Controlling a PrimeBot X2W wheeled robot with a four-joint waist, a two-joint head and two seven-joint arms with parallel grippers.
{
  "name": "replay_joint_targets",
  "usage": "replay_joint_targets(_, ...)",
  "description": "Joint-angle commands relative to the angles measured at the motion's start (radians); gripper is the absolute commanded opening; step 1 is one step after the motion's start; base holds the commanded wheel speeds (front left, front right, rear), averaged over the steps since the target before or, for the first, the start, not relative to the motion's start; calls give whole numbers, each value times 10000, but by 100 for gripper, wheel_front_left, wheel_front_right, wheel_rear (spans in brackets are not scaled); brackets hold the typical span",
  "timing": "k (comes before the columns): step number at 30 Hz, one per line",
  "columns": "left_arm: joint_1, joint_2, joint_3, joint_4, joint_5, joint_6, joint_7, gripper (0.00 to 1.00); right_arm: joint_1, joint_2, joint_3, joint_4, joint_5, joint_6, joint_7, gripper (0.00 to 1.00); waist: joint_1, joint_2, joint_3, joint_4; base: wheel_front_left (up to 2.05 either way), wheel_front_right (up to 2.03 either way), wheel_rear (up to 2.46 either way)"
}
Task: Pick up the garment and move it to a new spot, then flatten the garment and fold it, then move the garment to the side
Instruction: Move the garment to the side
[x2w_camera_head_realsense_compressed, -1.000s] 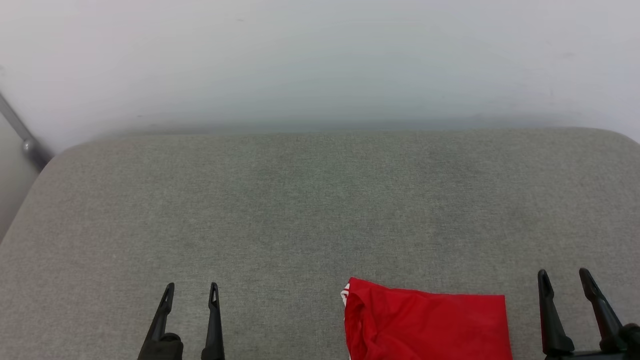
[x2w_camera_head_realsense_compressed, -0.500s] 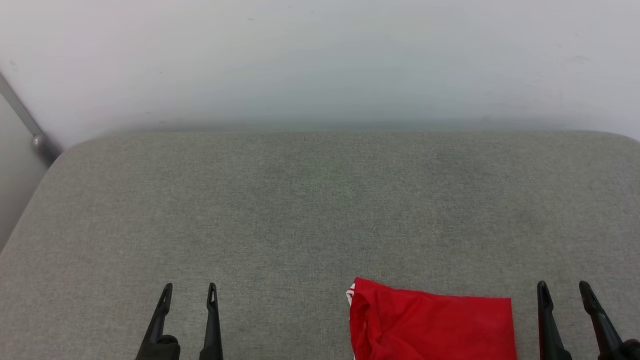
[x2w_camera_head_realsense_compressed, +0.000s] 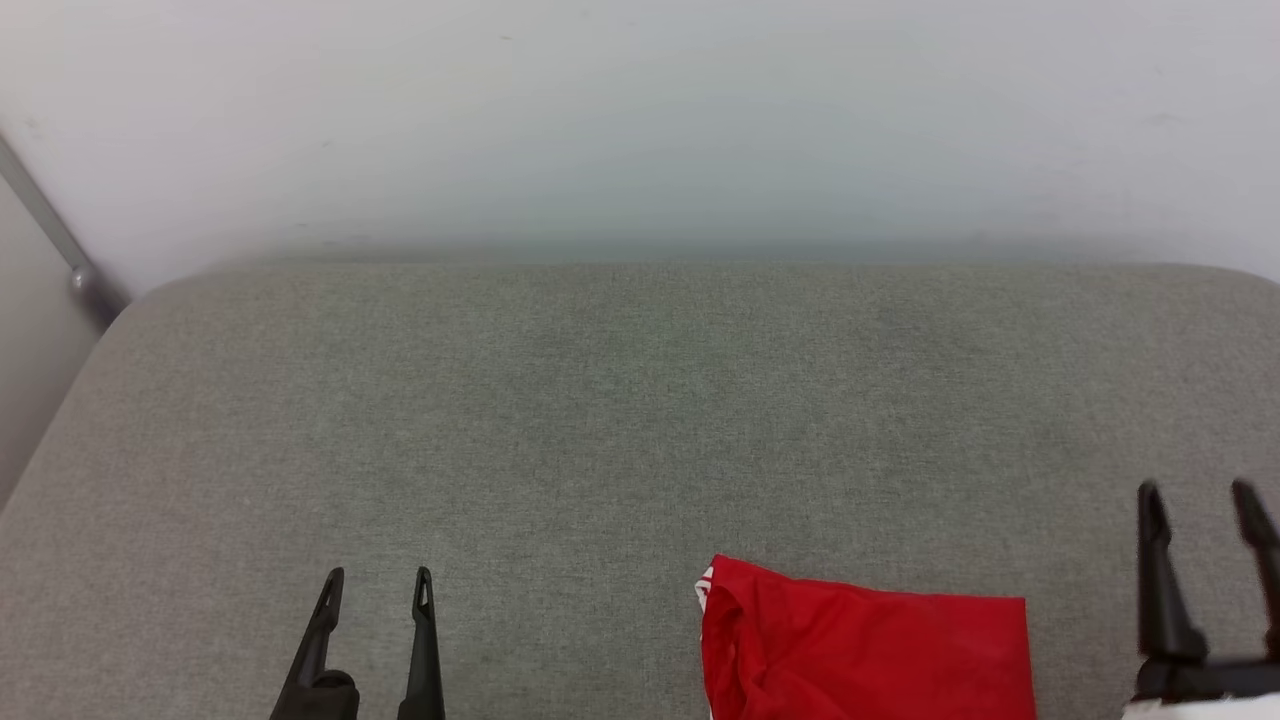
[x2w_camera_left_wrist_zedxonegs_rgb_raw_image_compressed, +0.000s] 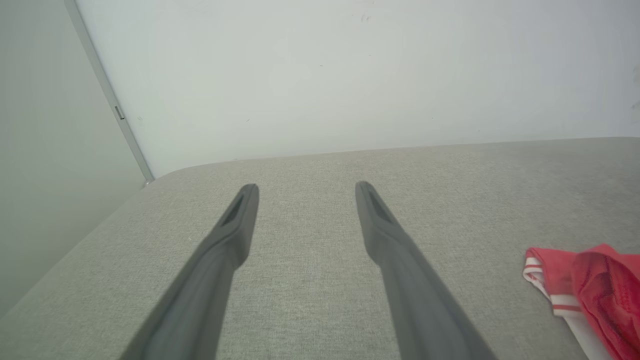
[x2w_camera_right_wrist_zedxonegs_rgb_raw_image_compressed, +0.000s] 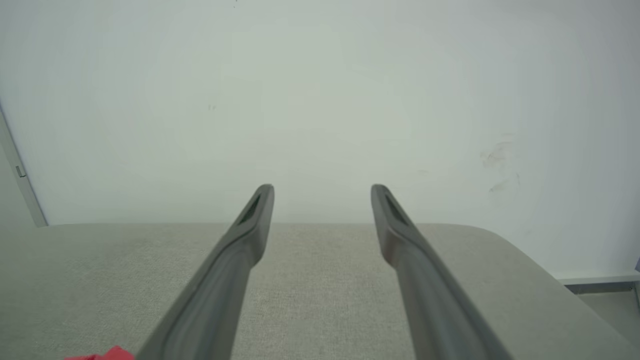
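The garment (x2w_camera_head_realsense_compressed: 868, 655), a folded red shirt with a bit of white striped trim at its left edge, lies flat on the grey cushioned surface (x2w_camera_head_realsense_compressed: 640, 420) at the bottom of the head view, right of centre. My left gripper (x2w_camera_head_realsense_compressed: 378, 583) stands open well to its left, nothing between its fingers. My right gripper (x2w_camera_head_realsense_compressed: 1198, 500) is open just right of the garment, raised and apart from it. The left wrist view shows the left gripper (x2w_camera_left_wrist_zedxonegs_rgb_raw_image_compressed: 306, 189) open over bare fabric, with the garment (x2w_camera_left_wrist_zedxonegs_rgb_raw_image_compressed: 595, 285) at the right edge. A red corner of the garment (x2w_camera_right_wrist_zedxonegs_rgb_raw_image_compressed: 107, 354) peeks in beside the open right gripper (x2w_camera_right_wrist_zedxonegs_rgb_raw_image_compressed: 322, 191).
A pale wall (x2w_camera_head_realsense_compressed: 640, 120) rises behind the cushioned surface. A grey metal rod (x2w_camera_head_realsense_compressed: 50, 235) slants down at the far left, past the surface's rounded corner. The surface's right end curves off toward a floor strip (x2w_camera_right_wrist_zedxonegs_rgb_raw_image_compressed: 600, 287).
My right gripper has risen and moved forward and slightly right in the head view, still open. The left gripper and the garment stay put; the camera shifted a little.
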Motion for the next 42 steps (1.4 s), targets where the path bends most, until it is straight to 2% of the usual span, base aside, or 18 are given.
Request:
replay_joint_targets(1,29,-32,18,20,65,-20,-20,100,-518,-469,-37,-173,-13,-9,-12,100,0,0,8,-21,0,0,0)
replay_joint_targets(2,29,-32,18,20,65,-20,-20,100,-518,-469,-37,-173,-13,-9,-12,100,0,0,8,-21,0,0,0)
replay_joint_targets(5,-3,-46,11,26,72,-62,-22,100,-1051,-1194,220,-122,231,-9,414,100,0,0,31,-24,0,0,0)
replay_joint_targets(7,-19,-57,22,21,77,-76,-20,100,-1428,-1946,600,-52,453,-9,1283,100,0,0,53,-19,0,0,0)
replay_joint_targets(9,-19,-66,34,15,82,-65,-22,100,-1588,-2656,1118,184,980,-9,2724,100,0,0,82,-16,0,0,0)
replay_joint_targets(13,-39,-90,11,-6,67,-78,-20,100,-1817,-4132,2062,381,2673,-9,5638,100,0,0,184,12,0,0,0)
replay_joint_targets(17,-173,-116,-7,-61,57,-109,-20,100,-1603,-5437,2821,309,5038,-9,8345,100,0,0,475,47,0,0,0)
replay_joint_targets(20,-357,-129,-30,-107,73,-160,-20,100,-1503,-6149,2958,287,6569,-9,9765,100,0,0,835,109,0,0,0)
replay_joint_targets(23,-616,-130,-83,-137,121,-236,-22,100,-1457,-6623,3048,412,7535,-9,10691,100,0,0,1260,214,0,0,0)
replay_joint_targets(27,-1048,-146,-145,-153,159,-304,-20,100,-1417,-6775,3257,638,8402,-9,11363,100,0,0,1895,401,0,0,0)
replay_joint_targets(31,-1504,-158,-195,-135,165,-349,-20,100,-1675,-6452,3499,867,8955,-9,11476,100,0,0,2525,596,0,0,0)
replay_joint_targets(39,-2060,-168,-274,-33,174,-419,-20,100,-2165,-5771,4808,1382,9280,-9,11316,100,0,0,3239,841,0,0,0)
replay_joint_targets(42,-2140,-174,-274,3,168,-437,-20,100,-2194,-5776,5436,1560,9326,-11,11257,100,0,0,3300,887,0,0,0)
